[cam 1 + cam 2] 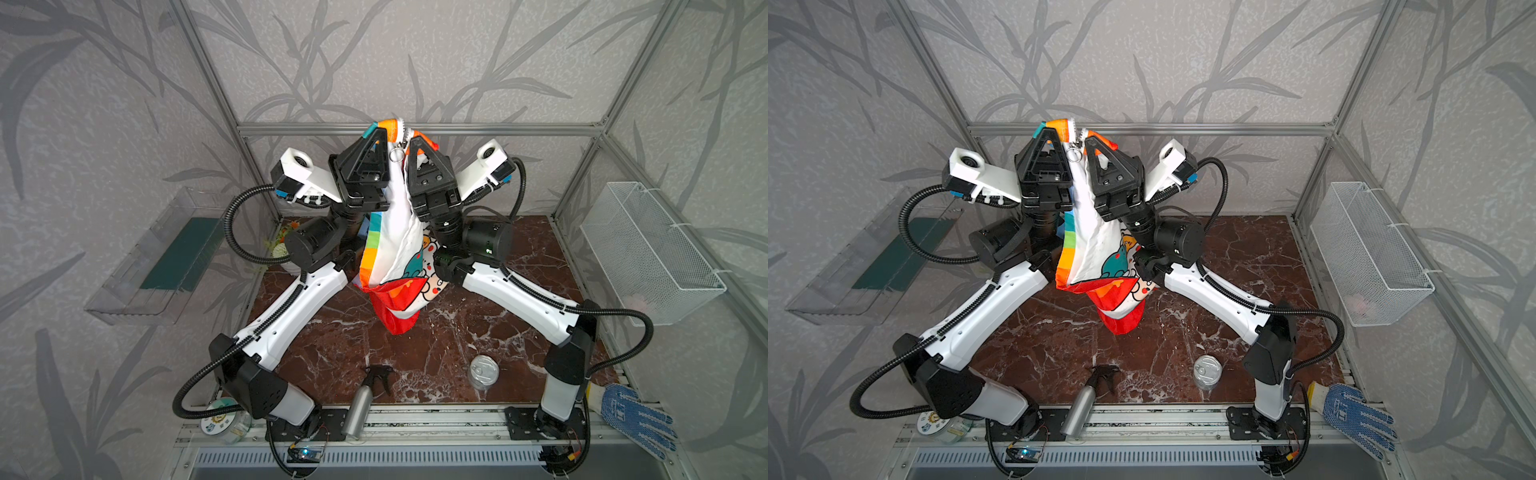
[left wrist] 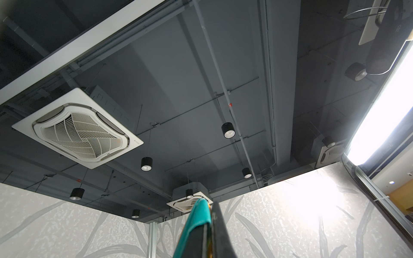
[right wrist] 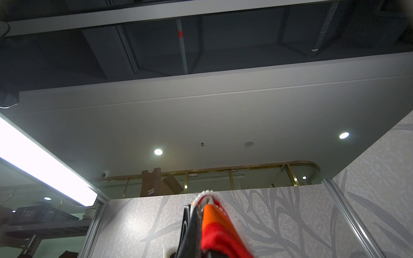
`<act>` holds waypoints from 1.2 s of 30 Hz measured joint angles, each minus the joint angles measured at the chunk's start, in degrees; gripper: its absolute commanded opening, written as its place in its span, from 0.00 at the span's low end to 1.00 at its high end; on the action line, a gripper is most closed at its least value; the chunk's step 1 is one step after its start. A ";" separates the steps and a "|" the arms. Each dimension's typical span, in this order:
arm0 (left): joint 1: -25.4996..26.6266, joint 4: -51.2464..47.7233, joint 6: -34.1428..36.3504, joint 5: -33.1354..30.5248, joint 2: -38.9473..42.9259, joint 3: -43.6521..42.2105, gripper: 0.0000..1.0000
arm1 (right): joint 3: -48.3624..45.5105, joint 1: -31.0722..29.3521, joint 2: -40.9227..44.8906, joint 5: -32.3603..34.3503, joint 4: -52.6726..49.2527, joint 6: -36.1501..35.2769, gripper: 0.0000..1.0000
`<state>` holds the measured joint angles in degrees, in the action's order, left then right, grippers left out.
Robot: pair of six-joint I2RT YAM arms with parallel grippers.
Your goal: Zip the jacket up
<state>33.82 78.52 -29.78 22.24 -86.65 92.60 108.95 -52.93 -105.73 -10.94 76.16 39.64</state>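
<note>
Think of the counter [image 1: 332, 345] as a clock, with 12 at the far wall.

At 9 o'clock you see a clear plastic shelf [image 1: 124, 291] on the side wall. A dark green thing lies in it. At 7 o'clock, by the near rail, sits a round clear tub [image 1: 226, 419] with a sticker lid. At 6 o'clock a silver spray bottle [image 1: 359, 409] lies on its side, with its black trigger head toward the middle.

Your left end effector [image 1: 377, 132] points up, high over the counter toward 12 o'clock. It is clenched on the top edge of the jacket [image 1: 395, 232], on the rainbow-striped side. In the left wrist view a teal fold of cloth lies pressed against a black finger [image 2: 220, 227].

The jacket hangs in the air between your two arms. Its white outside faces you. Its red part hangs lowest, near the middle of the clock. You cannot tell if the red part touches the counter. A small metal ring [image 1: 396, 155] on the zipper dangles between the two end effectors.

Your right end effector [image 1: 417, 141] also points up. It is clenched on the other top edge, on the orange and red cloth. In the right wrist view the white zipper teeth [image 3: 206, 194] curl over that cloth.

At 5 o'clock a clear jar with a silver lid [image 1: 484, 370] stands upright. At 4 o'clock a blue dotted glove [image 1: 636, 415] lies by the near rail. At 3 o'clock a white wire basket [image 1: 648, 249] hangs on the side wall.
</note>
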 measured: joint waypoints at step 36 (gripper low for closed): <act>0.00 0.00 0.63 -0.07 -0.33 0.28 0.00 | -4.33 -0.39 2.25 1.05 1.51 0.92 0.00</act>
<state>33.82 78.52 -29.15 22.17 -86.98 92.88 104.62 -53.32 -103.48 -9.89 77.67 40.56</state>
